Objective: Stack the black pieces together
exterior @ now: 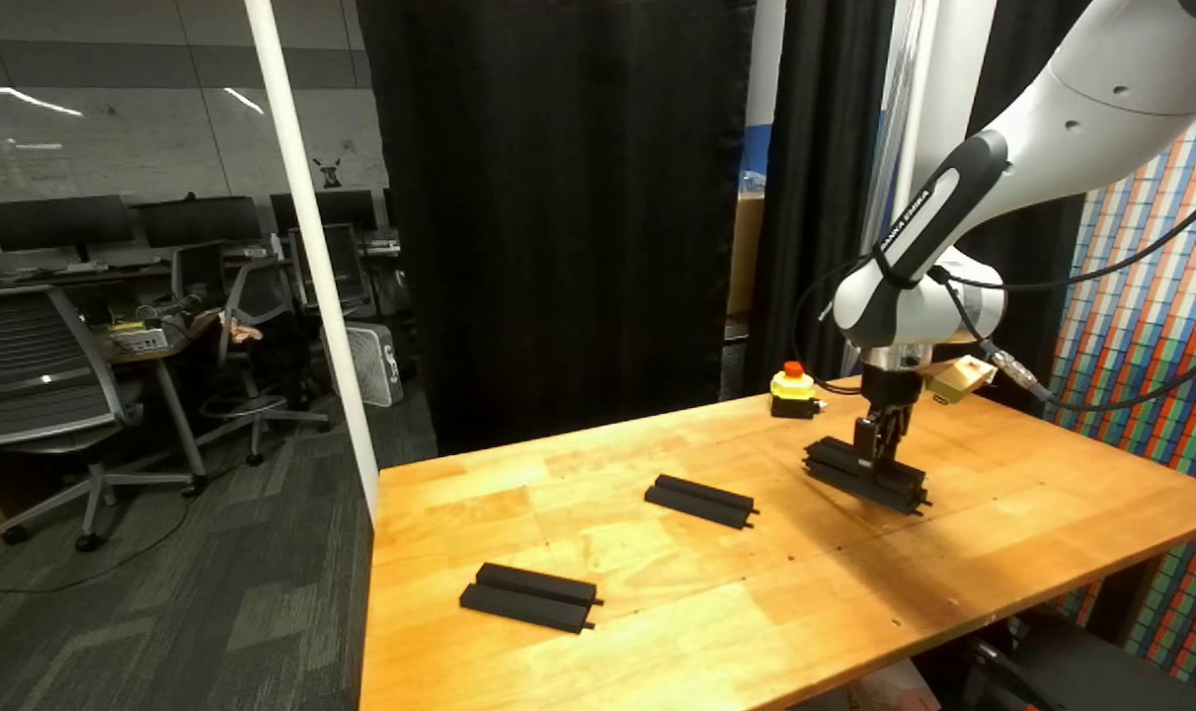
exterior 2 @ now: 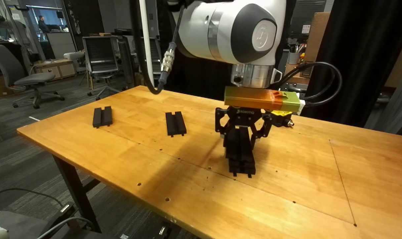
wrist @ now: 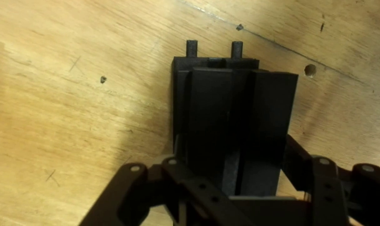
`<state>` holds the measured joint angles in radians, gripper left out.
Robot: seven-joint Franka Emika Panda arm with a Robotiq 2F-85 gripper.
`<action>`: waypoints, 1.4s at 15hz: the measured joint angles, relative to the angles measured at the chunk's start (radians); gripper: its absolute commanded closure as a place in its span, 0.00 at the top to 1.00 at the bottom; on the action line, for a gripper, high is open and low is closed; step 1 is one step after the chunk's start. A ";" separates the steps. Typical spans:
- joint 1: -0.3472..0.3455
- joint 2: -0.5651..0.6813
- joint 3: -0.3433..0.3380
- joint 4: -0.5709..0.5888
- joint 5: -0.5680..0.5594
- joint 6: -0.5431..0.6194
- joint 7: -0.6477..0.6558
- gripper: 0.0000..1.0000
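A: What is the state of the claw (exterior 2: 239,141)?

B: Opening around the upper black piece (wrist: 210,103), its fingers (wrist: 295,166) at the two long sides. It points downward from the white arm (exterior: 1081,128), above the counter (exterior: 677,612).

A: And directly below?

B: A lower black piece (wrist: 202,63). In the wrist view its end, bearing two short pegs (wrist: 191,48), juts beyond the upper one, which sits slightly askew and displaced to the right. Whether the two touch cannot be told; nor can the number of layers down to the wood.

A: Where are the other pieces?

B: Left of the claw in both exterior views, flat on the counter and well apart. The middle black piece (exterior: 698,502) lies between the claw and the left black piece (exterior: 523,604). Each shows two parallel ridges with a lengthwise groove, and pegs at one end.

A: And the surroundings?

B: In an exterior view, a red-and-yellow object (exterior: 793,390) with a dark base rests near the far edge of the counter, to the left of the claw. A black curtain (exterior: 558,197) hangs beyond that edge. Well to the left stands a dark office chair (exterior: 44,370).
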<state>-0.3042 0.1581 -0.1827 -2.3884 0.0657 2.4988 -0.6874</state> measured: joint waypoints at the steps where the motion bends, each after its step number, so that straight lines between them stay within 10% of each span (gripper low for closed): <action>1: -0.001 0.001 0.000 0.001 0.000 0.000 0.000 1.00; 11: 0.015 -0.001 0.000 0.022 -0.054 -0.007 0.061 1.00; 21: 0.170 -0.067 0.082 0.103 -0.215 -0.131 0.273 1.00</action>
<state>-0.1345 0.0914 -0.1010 -2.2850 -0.1490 2.3676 -0.4139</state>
